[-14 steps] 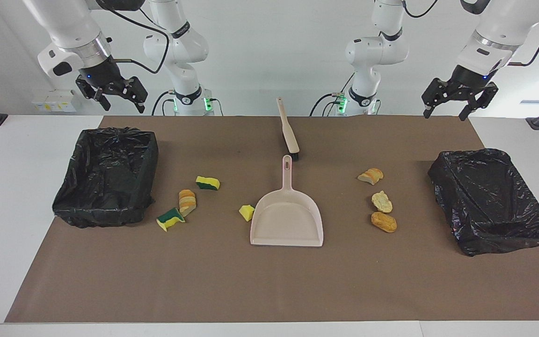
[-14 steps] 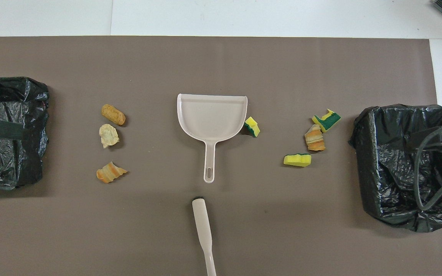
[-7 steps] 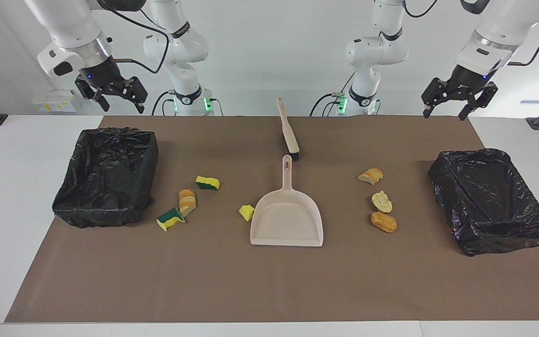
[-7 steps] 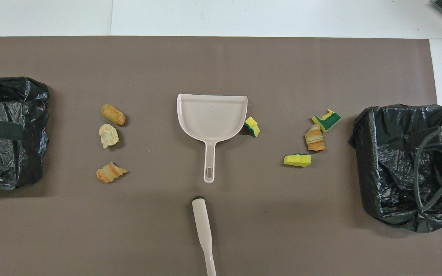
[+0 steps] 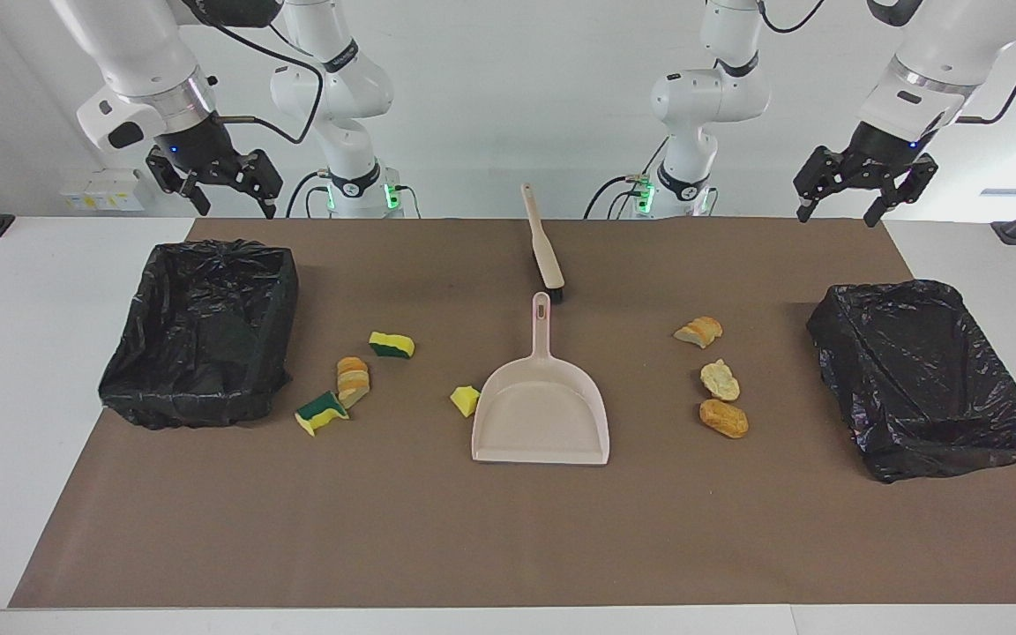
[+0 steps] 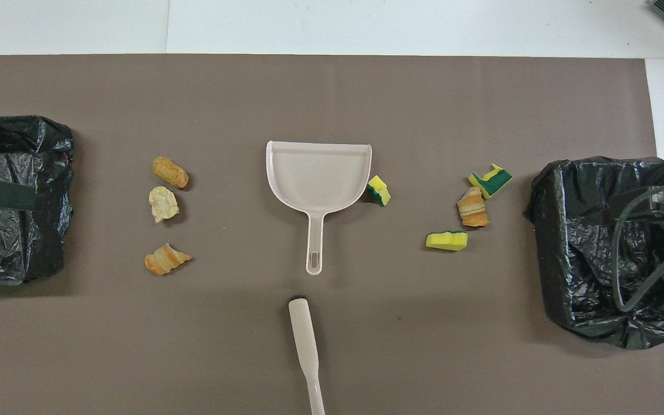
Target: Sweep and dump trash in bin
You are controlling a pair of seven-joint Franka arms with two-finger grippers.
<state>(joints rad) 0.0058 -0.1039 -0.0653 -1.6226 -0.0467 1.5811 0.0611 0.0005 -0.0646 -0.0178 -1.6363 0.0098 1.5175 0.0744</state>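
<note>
Your right end effector [image 5: 224,187] has crept toward the counter's middle, fingers wide, empty; left end effector [image 5: 861,192] waits wide; trash [image 5: 354,380] lies unswept around the dustpan [image 5: 540,422]; brush [image 5: 543,249] untouched.

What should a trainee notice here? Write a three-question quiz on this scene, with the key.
1. Count: how many scraps of trash lie on the brown mat, and how many in the dustpan?
2. Which lies nearest to the robots? A: the brush. B: the dustpan. C: a lined bin.
3. True or false: the left gripper and the right gripper both hang open and hold nothing.

Key: 1: seven on the mat, none in the dustpan. 2: A. 3: true.
</note>
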